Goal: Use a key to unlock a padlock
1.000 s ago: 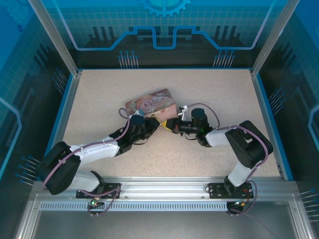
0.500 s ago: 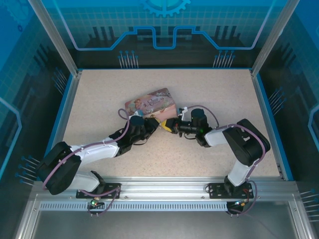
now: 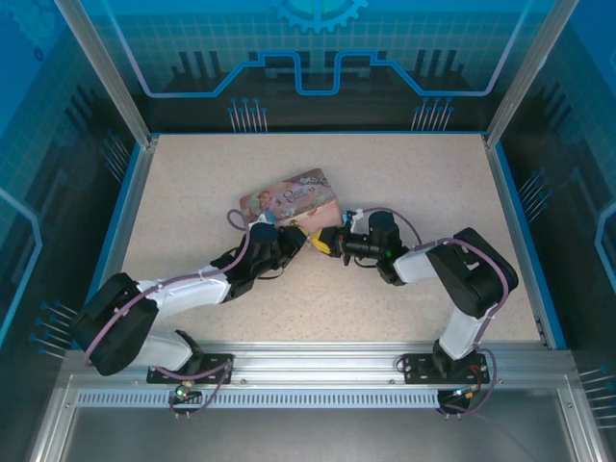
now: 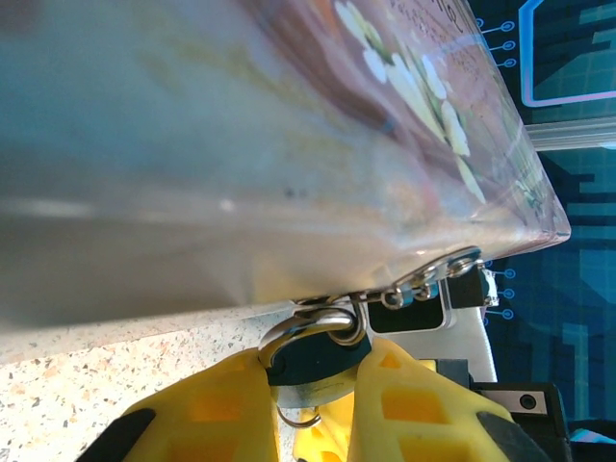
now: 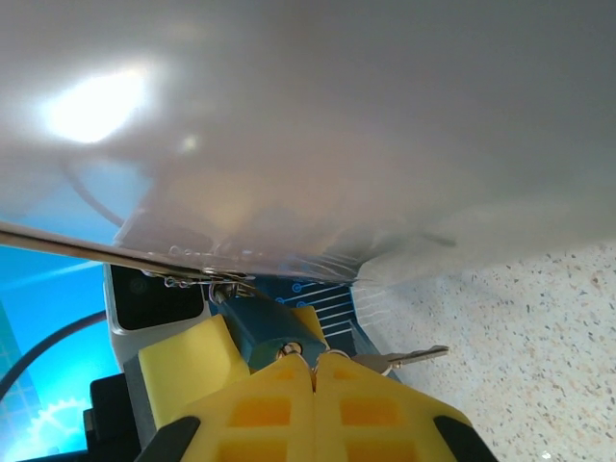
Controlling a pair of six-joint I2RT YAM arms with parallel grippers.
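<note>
1. Between the yellow fingers (image 4: 221, 414) of your left gripper (image 4: 310, 390) sits the padlock (image 4: 310, 358), clamped by its dark bluish body.
2. Just past those fingertips, its shackle (image 4: 345, 325) curves up and meets a run of small metal links (image 4: 423, 282) under the lower edge of the pink tin (image 4: 241, 144).
3. On your right gripper (image 5: 313, 373), the two yellow fingers are pressed together tip to tip.
4. Just beyond the fingertip on the right of that wrist view, the key (image 5: 416, 357) sticks out sideways, with its blade pointing away from the padlock. You cannot tell whether the tips actually pinch it.
5. Ahead of the right fingertips and slightly to their left, the padlock's body lies close against them.
6. Farthest out, the tin's wall rises above both sets of fingers, and the tin stands on the speckled table (image 5: 539, 327).
</note>
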